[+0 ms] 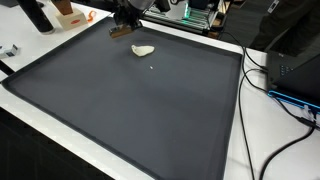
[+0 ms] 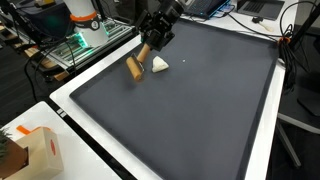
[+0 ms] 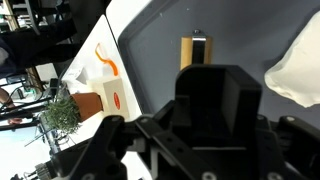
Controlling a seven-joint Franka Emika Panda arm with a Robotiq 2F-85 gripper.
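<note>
Wooden roller point(image 2: 134, 67) near far edge of dark surface point(image 2: 200, 110), just beside white lump point(image 2: 160, 64); tool point(image 2: 148, 47) gripping its handle, spread of fingers not discernible; best kept centred, clear of lump.

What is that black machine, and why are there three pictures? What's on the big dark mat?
It is a black robot arm that a person steers. At its end are jaws for grabbing. Two pictures come from cameras standing around the table. The third comes from a camera on the arm's wrist, looking past the jaws. Over the dark grey mat is a small brown wooden roller, close to a small white crumpled lump. The jaws grip the roller by its handle. Beside the mat stands an orange and white box.
</note>
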